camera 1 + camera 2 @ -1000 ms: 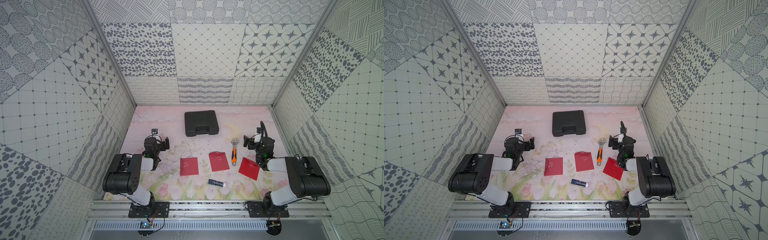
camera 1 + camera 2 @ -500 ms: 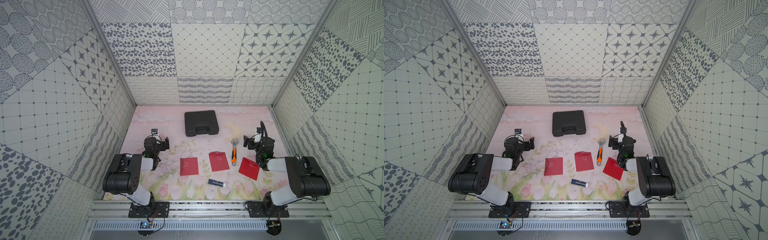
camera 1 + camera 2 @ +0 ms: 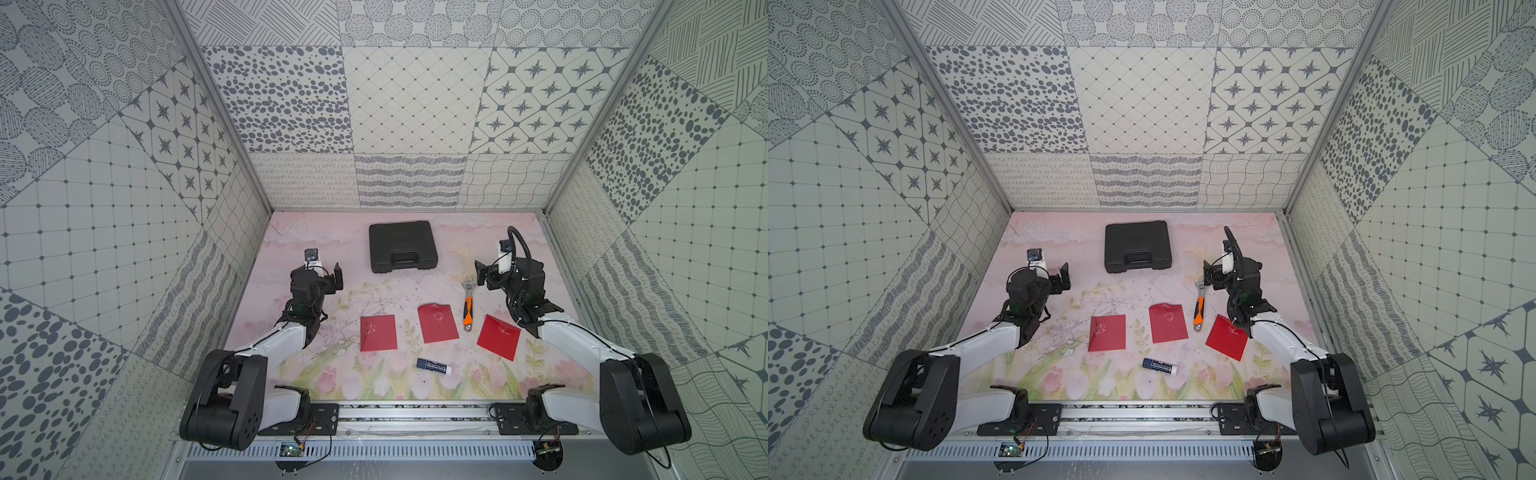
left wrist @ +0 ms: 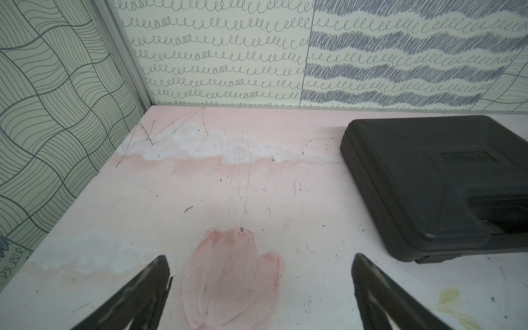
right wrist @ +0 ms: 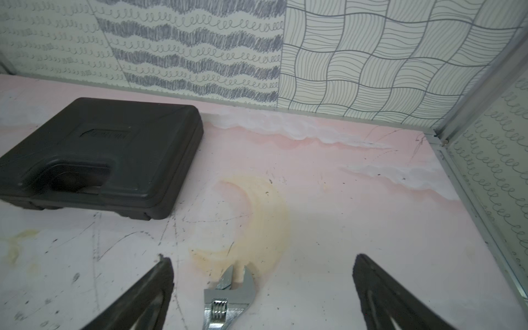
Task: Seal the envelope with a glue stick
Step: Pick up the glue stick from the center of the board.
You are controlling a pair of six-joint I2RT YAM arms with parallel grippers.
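Our landmark is the black moulded plastic case (image 3: 402, 247). It lies flat toward the back of the pink flower-printed desk (image 3: 316, 232), handle side facing the arm bases.

The glue stick (image 3: 434, 365) is a short cylinder with a navy cap and a navy body printed in white. It lies on its side on the desk, well apart from the case on its handle side, beyond the envelope row. The cap end points toward the left arm's side. Nothing touches it.

Three flat red paper envelopes (image 3: 437, 323) form a row between the case and the glue stick. We mark the middle one, which is nearest the case. The one on the right arm's side sits turned at an angle.

The orange-and-black-handled adjustable steel wrench (image 3: 468, 305) lies off the case's handle-side corner on the right arm's side, just beside the middle envelope. They do not touch.

The left hand (image 4: 259, 257) is released, fingers spread wide with nothing between them, and hovers on the left arm's side of the case. The right hand (image 5: 263, 257) is likewise released and empty on the case's opposite side. In the right wrist view the wrench head shows between its fingers.
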